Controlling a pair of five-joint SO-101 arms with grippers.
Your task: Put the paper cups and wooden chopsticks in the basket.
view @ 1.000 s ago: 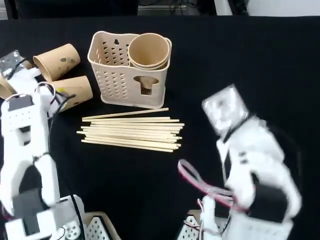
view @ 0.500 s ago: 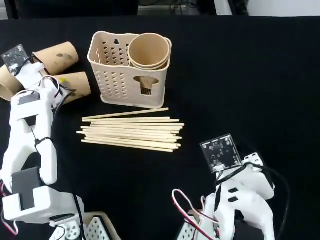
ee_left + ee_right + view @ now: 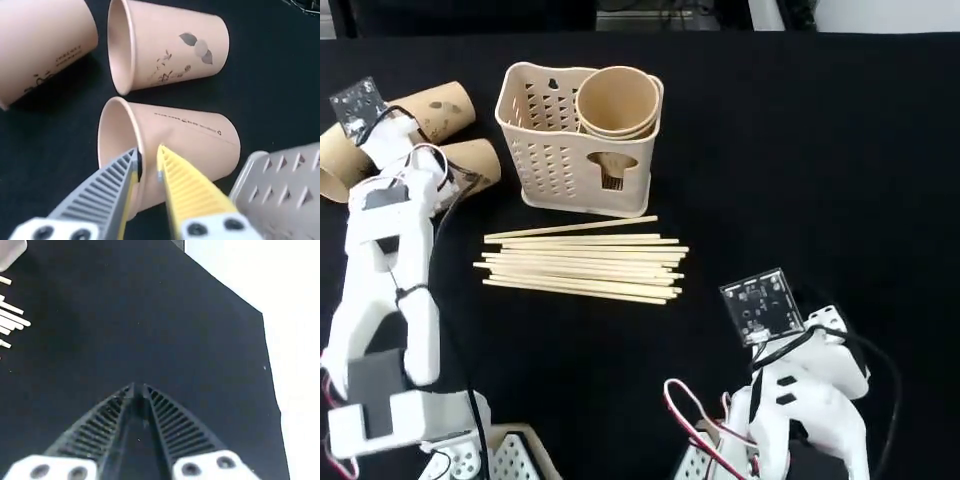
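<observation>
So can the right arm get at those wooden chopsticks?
Probably yes: the pale wooden chopsticks lie loose on the black table, with nothing between them and the right hand, which is shut.

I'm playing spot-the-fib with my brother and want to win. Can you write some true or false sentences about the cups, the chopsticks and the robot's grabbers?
1. The wooden chopsticks are inside the basket. False: they lie in a bundle on the table in front of it.
2. The left gripper pinches the rim of a paper cup lying on its side. True.
3. Stacked paper cups stand upright in the basket. True.
4. The right gripper holds a chopstick. False: it is shut on nothing, over bare table.
</observation>
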